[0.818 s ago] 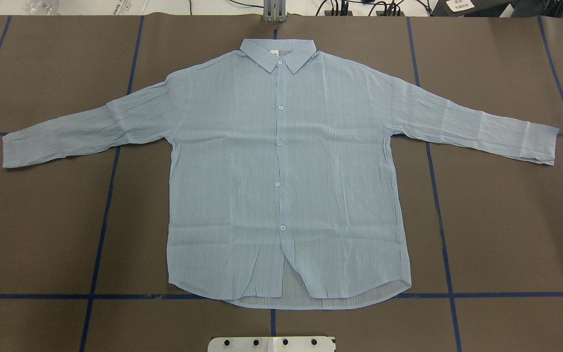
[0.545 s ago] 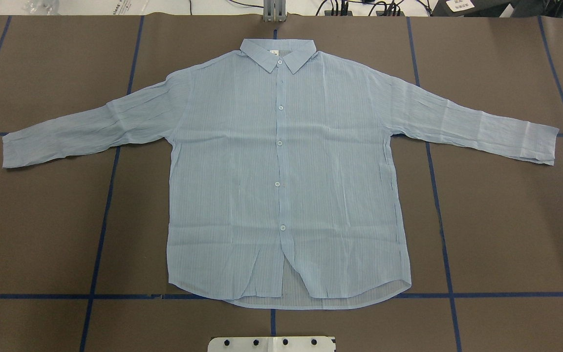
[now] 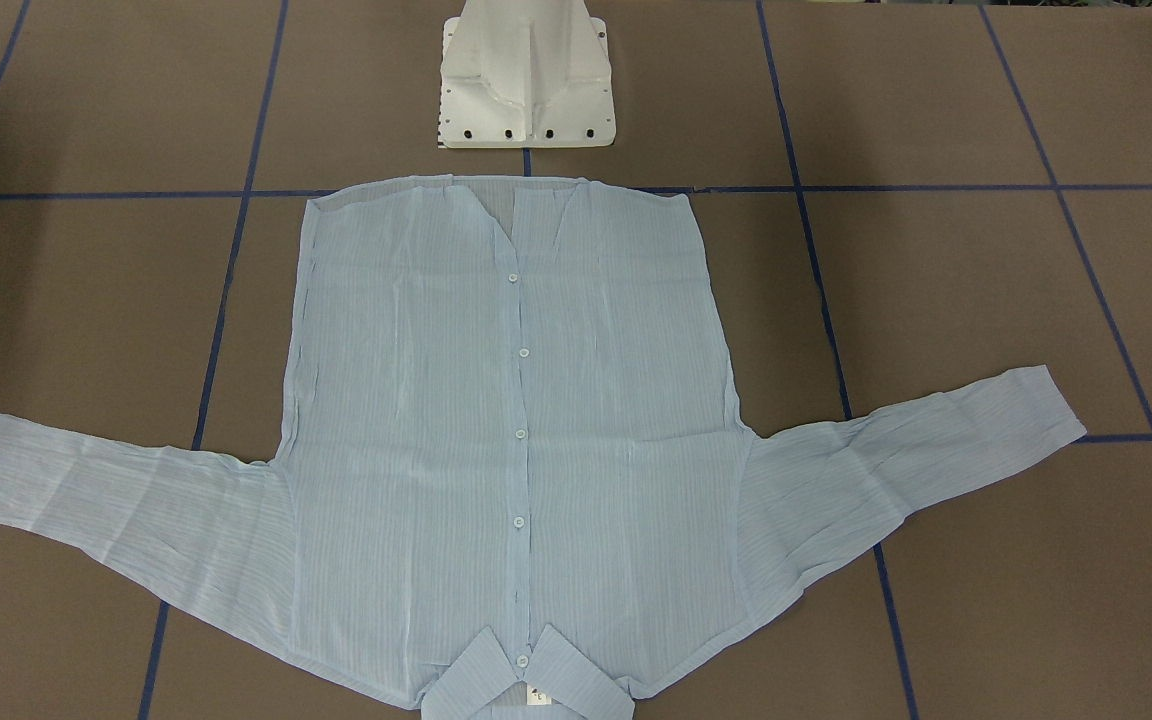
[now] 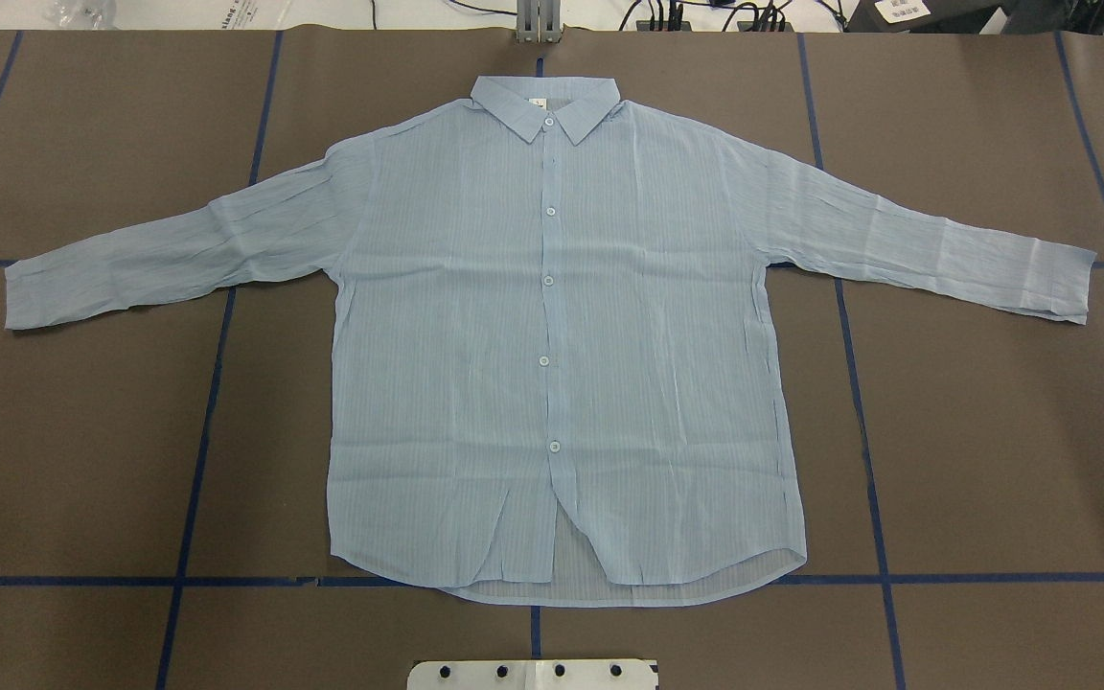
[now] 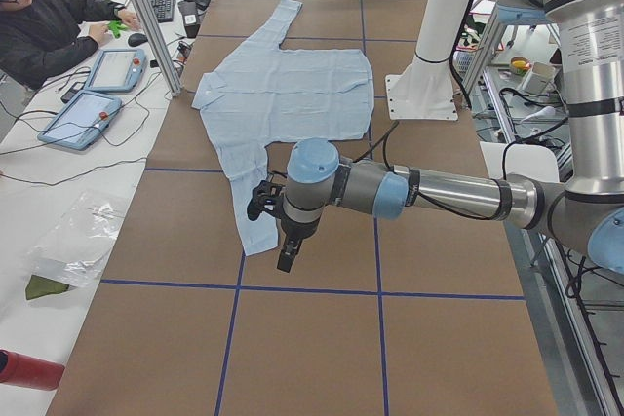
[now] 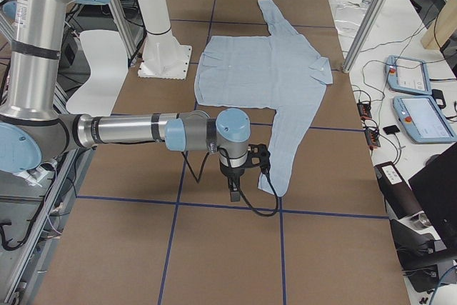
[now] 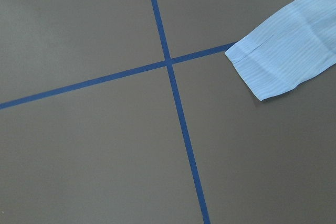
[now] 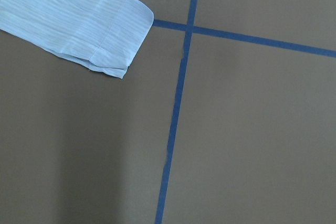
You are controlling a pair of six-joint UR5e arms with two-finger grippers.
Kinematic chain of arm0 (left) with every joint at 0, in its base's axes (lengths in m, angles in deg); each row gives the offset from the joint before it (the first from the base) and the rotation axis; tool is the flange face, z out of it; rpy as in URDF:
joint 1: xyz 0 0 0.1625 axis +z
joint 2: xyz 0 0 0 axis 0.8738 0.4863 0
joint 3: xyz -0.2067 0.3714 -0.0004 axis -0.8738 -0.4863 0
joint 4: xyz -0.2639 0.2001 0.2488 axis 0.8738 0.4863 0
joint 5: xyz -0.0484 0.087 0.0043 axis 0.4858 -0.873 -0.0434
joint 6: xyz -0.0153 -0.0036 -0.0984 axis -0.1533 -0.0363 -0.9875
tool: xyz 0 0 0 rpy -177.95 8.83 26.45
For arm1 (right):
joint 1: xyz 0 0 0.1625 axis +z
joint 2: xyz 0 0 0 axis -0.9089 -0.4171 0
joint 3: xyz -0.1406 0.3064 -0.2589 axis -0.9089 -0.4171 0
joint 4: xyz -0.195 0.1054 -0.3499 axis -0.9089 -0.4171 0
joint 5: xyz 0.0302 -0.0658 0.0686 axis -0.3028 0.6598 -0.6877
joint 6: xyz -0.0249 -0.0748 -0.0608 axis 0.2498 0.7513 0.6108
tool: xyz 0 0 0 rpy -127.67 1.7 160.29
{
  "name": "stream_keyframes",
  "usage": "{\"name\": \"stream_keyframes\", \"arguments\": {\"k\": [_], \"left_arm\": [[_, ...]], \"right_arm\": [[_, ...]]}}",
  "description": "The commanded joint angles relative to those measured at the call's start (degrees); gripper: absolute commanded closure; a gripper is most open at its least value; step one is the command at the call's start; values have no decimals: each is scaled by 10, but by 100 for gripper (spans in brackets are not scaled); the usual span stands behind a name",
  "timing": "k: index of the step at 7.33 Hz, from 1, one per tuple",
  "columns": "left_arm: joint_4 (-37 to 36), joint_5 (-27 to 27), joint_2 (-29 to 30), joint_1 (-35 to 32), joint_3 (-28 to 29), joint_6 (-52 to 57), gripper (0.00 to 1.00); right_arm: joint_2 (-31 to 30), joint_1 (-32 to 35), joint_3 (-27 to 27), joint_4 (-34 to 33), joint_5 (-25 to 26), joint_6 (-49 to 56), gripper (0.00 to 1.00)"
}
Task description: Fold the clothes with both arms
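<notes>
Light blue shirt [image 4: 552,364] lies flat, front up and buttoned, on the brown surface [image 4: 993,431], with both sleeves spread out to the sides. The shirt body sits between the two hands.

Left hand [image 5: 261,200] is at the end of the left arm [image 5: 439,192], which is stretched out low. It hangs above the surface at the outer end of the near sleeve. Finger spread: cannot tell, since it shows only in the side view. The left sleeve cuff [image 7: 273,61] lies flat just off to one side below this hand, its corner on a blue tape line [image 7: 181,124].

Right hand [image 6: 233,181] is on the right arm [image 6: 136,130], in a mirrored pose just beside the other sleeve's end. Its opening cannot be judged either. The right sleeve cuff [image 8: 100,19] lies flat below and to the side of this hand, one corner slightly folded.

Collar [image 4: 545,105] is at the shirt end far from the white pedestal [image 3: 526,90], and the hem is near the pedestal. Both hands are well apart from collar and hem.
</notes>
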Motion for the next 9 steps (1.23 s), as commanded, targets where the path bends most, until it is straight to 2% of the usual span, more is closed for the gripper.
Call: {"name": "stream_keyframes", "arguments": {"k": [1,2,3,4,5,7,9], "left_arm": [[94,1,2,-2,1,-3,0],[189,-4,13,0,18,-8,0],[278,-1,69,-2,62,-12,0],[287,2,80,-1,88,-9,0],[288,2,89,0,101,-8,0],[288,2,89,-1,102,-8,0],[288,2,88,-1,100,-8,0]], "right_arm": [[0,0,2,108,0,-7,0],[2,0,1,157,1,-6,0],[14,0,-5,178,4,-12,0],[46,0,-25,177,-7,-34,0],[48,0,-33,179,-10,-78,0],[90,-3,-75,203,-15,-81,0],[145,-9,-241,340,-15,-84,0]]}}
